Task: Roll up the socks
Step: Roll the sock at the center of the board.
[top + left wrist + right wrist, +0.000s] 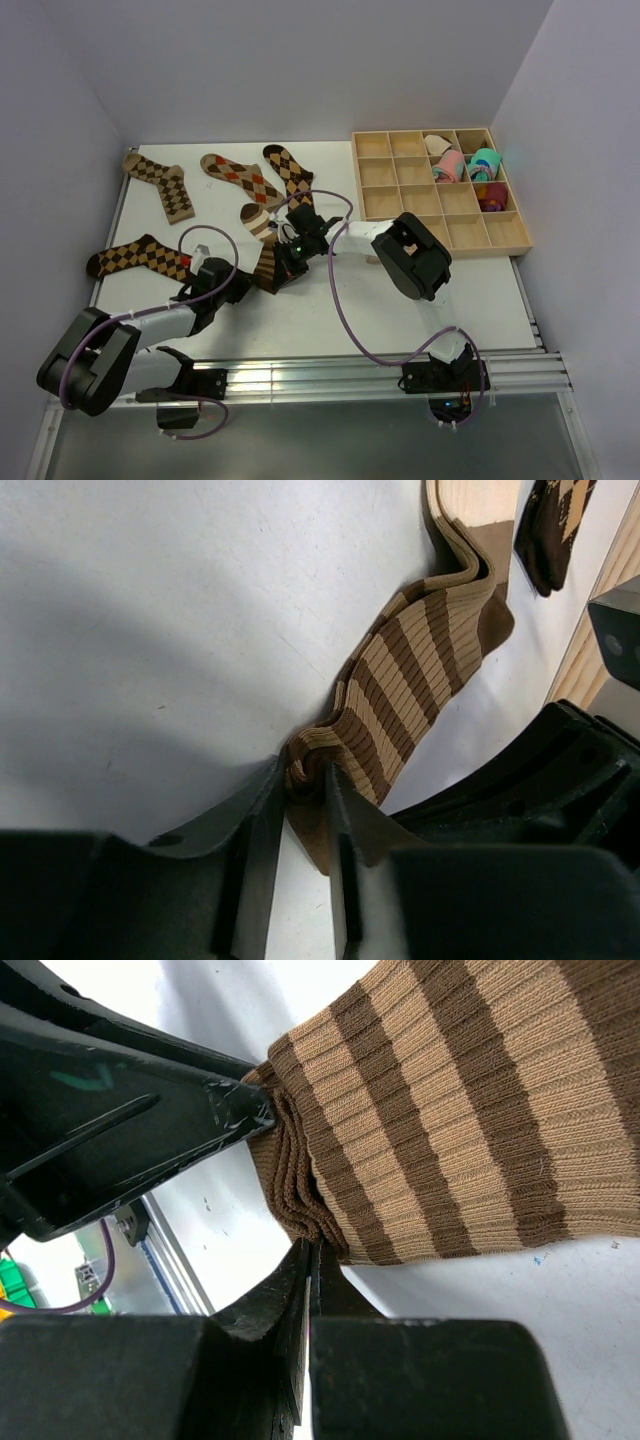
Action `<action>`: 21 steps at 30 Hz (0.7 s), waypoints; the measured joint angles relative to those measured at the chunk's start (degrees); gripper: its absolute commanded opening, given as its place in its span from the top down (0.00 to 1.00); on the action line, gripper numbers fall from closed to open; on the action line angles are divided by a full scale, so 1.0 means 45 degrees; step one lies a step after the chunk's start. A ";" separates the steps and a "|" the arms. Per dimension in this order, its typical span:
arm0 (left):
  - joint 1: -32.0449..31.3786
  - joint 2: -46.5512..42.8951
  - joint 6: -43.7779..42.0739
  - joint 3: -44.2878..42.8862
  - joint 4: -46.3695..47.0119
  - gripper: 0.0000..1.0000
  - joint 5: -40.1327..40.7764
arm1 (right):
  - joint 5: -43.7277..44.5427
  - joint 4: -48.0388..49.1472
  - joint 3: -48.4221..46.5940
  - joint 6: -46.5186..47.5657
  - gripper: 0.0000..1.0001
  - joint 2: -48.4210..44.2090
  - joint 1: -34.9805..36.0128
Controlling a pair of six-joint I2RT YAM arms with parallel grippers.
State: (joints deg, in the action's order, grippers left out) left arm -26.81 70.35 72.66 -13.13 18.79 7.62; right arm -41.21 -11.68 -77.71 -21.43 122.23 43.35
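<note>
The brown-and-cream striped sock (262, 225) lies mid-table, its near end folded into a small bunch. My left gripper (262, 275) is shut on that bunch; in the left wrist view the fingertips (305, 770) pinch the folded layers of the striped sock (410, 670). My right gripper (290, 252) is shut, and its tips (315, 1250) touch the edge of the sock's fold (450, 1110) with no cloth seen between them. Several argyle socks lie flat: one at the left edge (135, 257), three further back (160, 182) (240, 178) (288, 172).
A wooden compartment tray (480, 248) stands at the back right, holding pink and teal rolled bundles (465, 165). The right arm's dark body (540, 780) sits close beside the left gripper. A metal rail (330, 375) runs along the near table edge.
</note>
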 measured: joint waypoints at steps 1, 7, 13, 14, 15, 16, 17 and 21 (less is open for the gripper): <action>0.0000 0.0092 -0.0010 -0.0063 -0.0024 0.74 -0.0010 | 0.0029 -0.0005 -0.0005 0.0019 0.99 -0.0005 0.0000; 0.0000 0.0277 -0.0024 -0.0457 -0.0597 0.91 -0.0010 | 0.1200 -0.0141 0.0087 0.0389 0.74 -0.0437 0.0194; 0.0000 0.0476 -0.0403 -0.1175 -0.1666 0.93 -0.0063 | 0.4095 -0.0078 0.1137 0.1195 0.55 -0.2118 0.0889; 0.0000 0.0500 -0.0486 -0.1287 -0.1846 0.93 -0.0078 | 0.4668 0.0087 0.1462 0.1413 0.55 -0.2497 0.1054; 0.0000 0.0505 -0.0578 -0.1413 -0.2074 0.93 -0.0092 | 0.5294 0.0282 0.1826 0.1685 0.55 -0.2968 0.1282; 0.0005 0.0505 -0.0646 -0.1501 -0.2254 0.93 -0.0102 | 0.5790 0.0505 0.2147 0.1914 0.55 -0.3356 0.1496; 0.0005 0.0500 -0.0690 -0.1598 -0.2482 0.93 -0.0117 | 0.6144 0.0767 0.2424 0.2123 0.55 -0.3682 0.1690; 0.0024 0.0452 -0.0913 -0.1938 -0.3274 0.93 -0.0243 | 0.7718 0.2487 0.3886 0.3434 0.55 -0.4974 0.2803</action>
State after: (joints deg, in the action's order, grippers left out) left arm -26.70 72.38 68.55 -21.85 4.05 6.52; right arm -6.48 -0.49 -60.23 -5.98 99.85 55.96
